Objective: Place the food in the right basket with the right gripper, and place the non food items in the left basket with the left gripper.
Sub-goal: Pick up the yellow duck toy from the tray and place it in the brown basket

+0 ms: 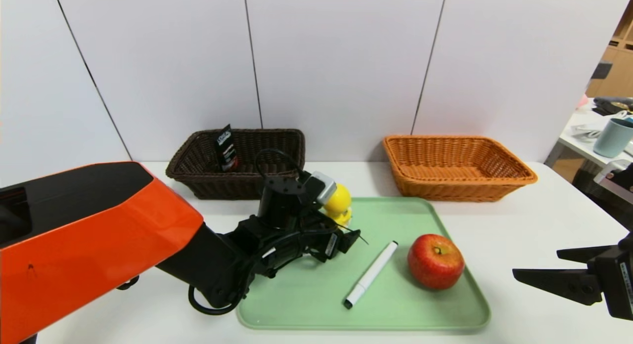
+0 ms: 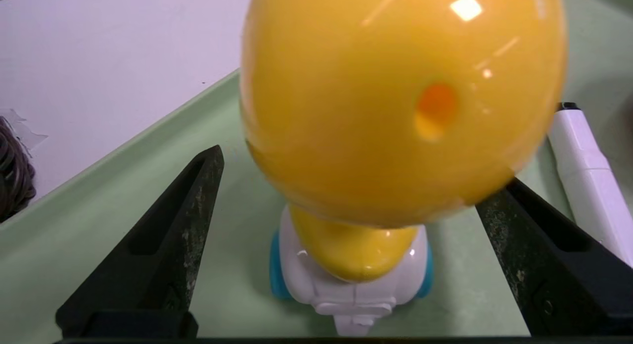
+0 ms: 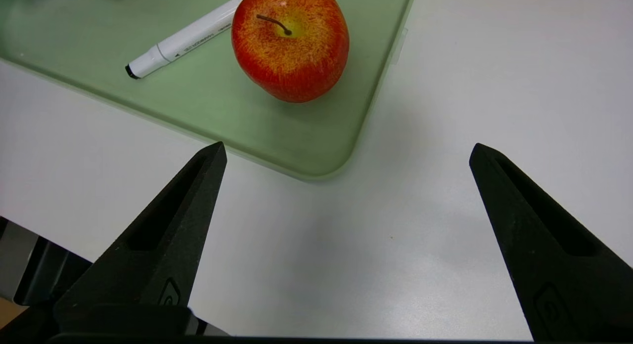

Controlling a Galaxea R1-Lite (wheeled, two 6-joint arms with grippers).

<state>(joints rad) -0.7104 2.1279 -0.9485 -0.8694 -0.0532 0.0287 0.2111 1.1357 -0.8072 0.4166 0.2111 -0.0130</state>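
One dark tube [image 1: 226,149] sits in the dark brown wicker basket [image 1: 198,178]; left gripper [image 2: 346,186] jaws open around the yellow duck toy [image 2: 395,102], white marker [image 1: 371,274] and red apple [image 1: 435,261] wait, right gripper [image 3: 346,186] jaws open, idle.

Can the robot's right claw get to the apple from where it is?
Probably yes: the right claw is open, over bare table beside the tray, with nothing between it and the apple.

**Little print, none of it readable**

The dark tube [image 1: 226,149] standing in the left basket [image 1: 198,158] carries white lettering, too small to make out. The white marker [image 3: 185,37] has a line of fine grey print along its barrel, likewise unreadable.
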